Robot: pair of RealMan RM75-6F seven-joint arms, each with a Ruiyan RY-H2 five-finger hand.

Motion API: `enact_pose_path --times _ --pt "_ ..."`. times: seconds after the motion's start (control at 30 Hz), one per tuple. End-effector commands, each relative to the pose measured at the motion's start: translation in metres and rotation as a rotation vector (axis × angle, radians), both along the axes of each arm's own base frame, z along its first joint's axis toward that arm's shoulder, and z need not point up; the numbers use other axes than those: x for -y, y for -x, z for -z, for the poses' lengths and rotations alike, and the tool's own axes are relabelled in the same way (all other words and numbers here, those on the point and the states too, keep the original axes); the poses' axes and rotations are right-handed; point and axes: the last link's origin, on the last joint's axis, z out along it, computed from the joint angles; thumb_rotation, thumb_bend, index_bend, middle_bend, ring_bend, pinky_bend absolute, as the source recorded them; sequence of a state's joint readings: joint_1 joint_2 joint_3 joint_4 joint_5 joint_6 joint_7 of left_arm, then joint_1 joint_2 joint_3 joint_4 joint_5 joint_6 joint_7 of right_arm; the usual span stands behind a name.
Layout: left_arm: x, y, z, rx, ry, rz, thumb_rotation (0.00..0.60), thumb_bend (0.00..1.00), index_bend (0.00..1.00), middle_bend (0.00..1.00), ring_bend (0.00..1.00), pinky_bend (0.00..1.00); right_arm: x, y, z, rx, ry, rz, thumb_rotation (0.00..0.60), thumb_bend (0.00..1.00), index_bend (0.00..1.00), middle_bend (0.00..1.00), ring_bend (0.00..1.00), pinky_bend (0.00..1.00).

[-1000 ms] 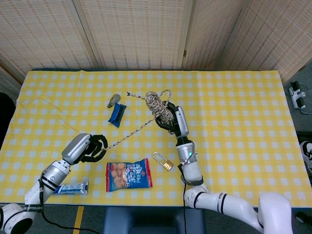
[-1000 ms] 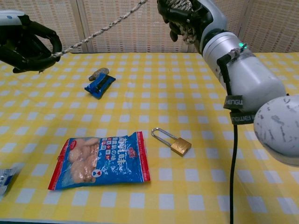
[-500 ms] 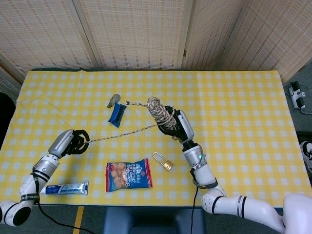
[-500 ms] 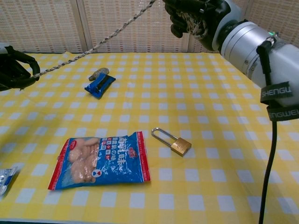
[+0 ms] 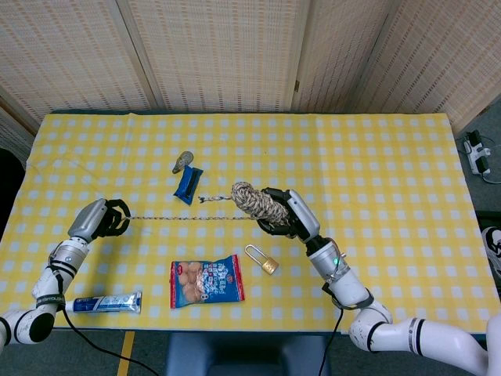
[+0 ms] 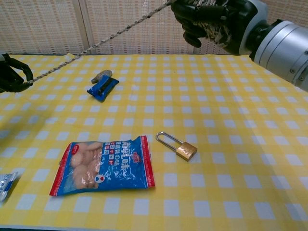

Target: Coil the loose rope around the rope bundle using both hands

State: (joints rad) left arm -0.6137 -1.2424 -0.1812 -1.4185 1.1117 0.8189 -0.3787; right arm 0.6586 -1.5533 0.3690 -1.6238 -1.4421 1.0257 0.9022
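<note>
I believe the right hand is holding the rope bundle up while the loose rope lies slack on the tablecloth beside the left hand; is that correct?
Not quite. The right hand does hold the rope bundle up, but the loose rope is not slack on the tablecloth: it runs in a taut line from the bundle to the left hand, which grips its end. The head view shows the straight span, and the chest view shows it off the table.

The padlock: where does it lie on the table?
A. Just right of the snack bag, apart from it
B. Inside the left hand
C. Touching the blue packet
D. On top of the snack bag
A: in the chest view the padlock lies flat on the cloth to the right of the snack bag, with a gap of cloth between them.
</note>
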Motion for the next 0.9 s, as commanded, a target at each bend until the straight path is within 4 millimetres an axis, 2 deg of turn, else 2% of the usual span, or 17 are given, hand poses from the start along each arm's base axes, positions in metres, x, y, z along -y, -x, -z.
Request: enact_pose_path --times 0.03,0.2,0.5,0.9 --pt "-0.006 -0.008 -0.002 -0.013 -0.015 0.021 0.600 0.58 0.73 0.89 0.87 0.83 -0.004 0.004 0.000 -0.038 -0.014 -0.044 0.600 0.65 0.98 0.80 0.89 0.80" --pt "-0.012 -0.029 -0.012 -0.039 -0.048 0.100 0.600 0.58 0.73 0.89 0.87 0.83 -0.006 0.006 0.004 -0.125 -0.003 -0.088 0.600 0.65 0.98 0.80 0.88 0.80" --pt "-0.015 -0.077 -0.020 -0.218 -0.102 0.318 0.600 0.58 0.73 0.89 0.87 0.83 -0.013 -0.006 0.016 -0.289 0.004 -0.164 0.600 0.65 0.98 0.80 0.88 0.80" --pt "-0.017 -0.150 -0.021 -0.245 -0.180 0.501 0.600 0.58 0.72 0.89 0.87 0.83 -0.026 -0.029 0.066 -0.453 -0.096 -0.192 0.600 0.65 0.98 0.81 0.89 0.80"
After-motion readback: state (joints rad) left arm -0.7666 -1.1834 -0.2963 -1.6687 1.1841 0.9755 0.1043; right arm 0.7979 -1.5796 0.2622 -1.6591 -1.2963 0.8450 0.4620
